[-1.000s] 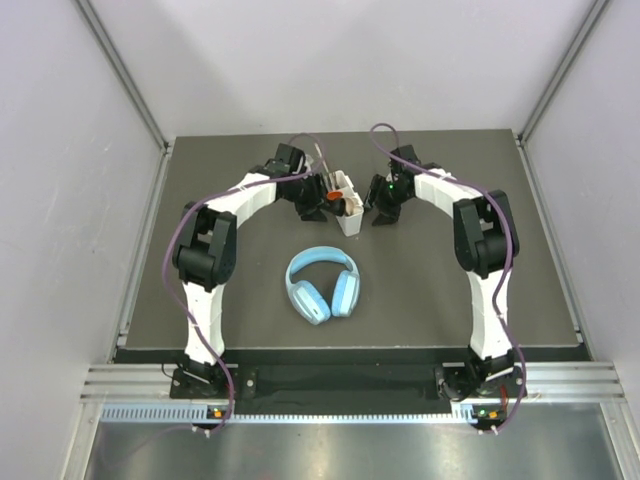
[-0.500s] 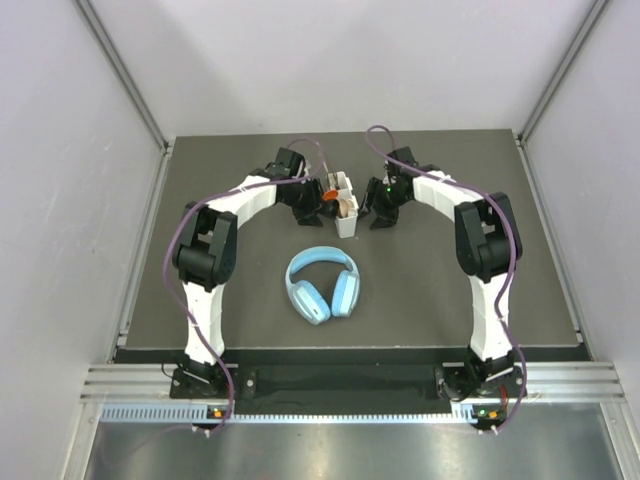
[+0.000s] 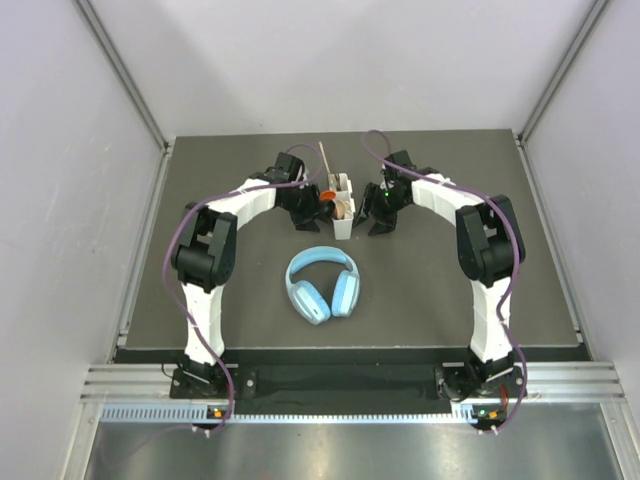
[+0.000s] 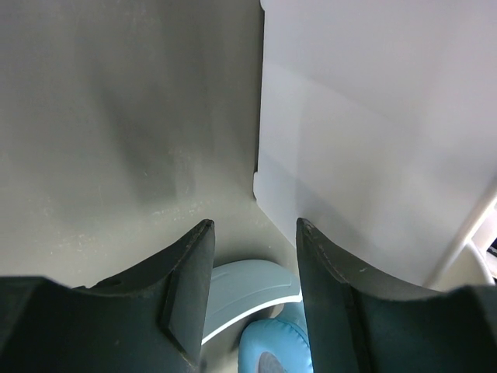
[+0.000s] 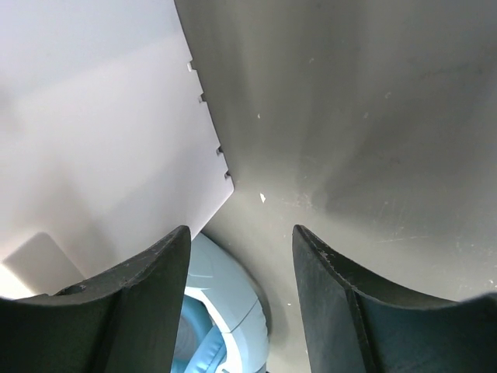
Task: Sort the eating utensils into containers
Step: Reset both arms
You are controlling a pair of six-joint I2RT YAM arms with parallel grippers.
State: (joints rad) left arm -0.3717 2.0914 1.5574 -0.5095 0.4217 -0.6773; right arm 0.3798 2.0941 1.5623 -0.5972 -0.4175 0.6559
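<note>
One white caddy (image 3: 343, 222) stands upright on the dark tabletop (image 3: 420, 290), toward the far side and between the two arms. The utensils that show are inside it. One orange spoon (image 3: 329, 193) leans at its left side, and one thin pale handle (image 3: 325, 160) sticks up and away from its far end. Something brown lies among the compartments. It is too small to name, and the rest of the contents cannot be counted from above.

The left pincer (image 3: 312, 207) sits low just beside the caddy's left wall. Its wrist view shows two dark fingers (image 4: 190, 287) spread apart with nothing between them, and the white wall fills the right of that view. The right pincer (image 3: 376, 212) sits just beside the caddy's right wall. Its two fingers (image 5: 342, 303) are also spread and hold nothing, and the white wall fills the left of its wrist view. Whether either pincer touches the caddy cannot be told.

One pair of light-blue headphones (image 3: 322, 284) lies flat on the tabletop nearer the bases, apart from the caddy. Part of it shows in the gap between the fingers in both wrist views.
</note>
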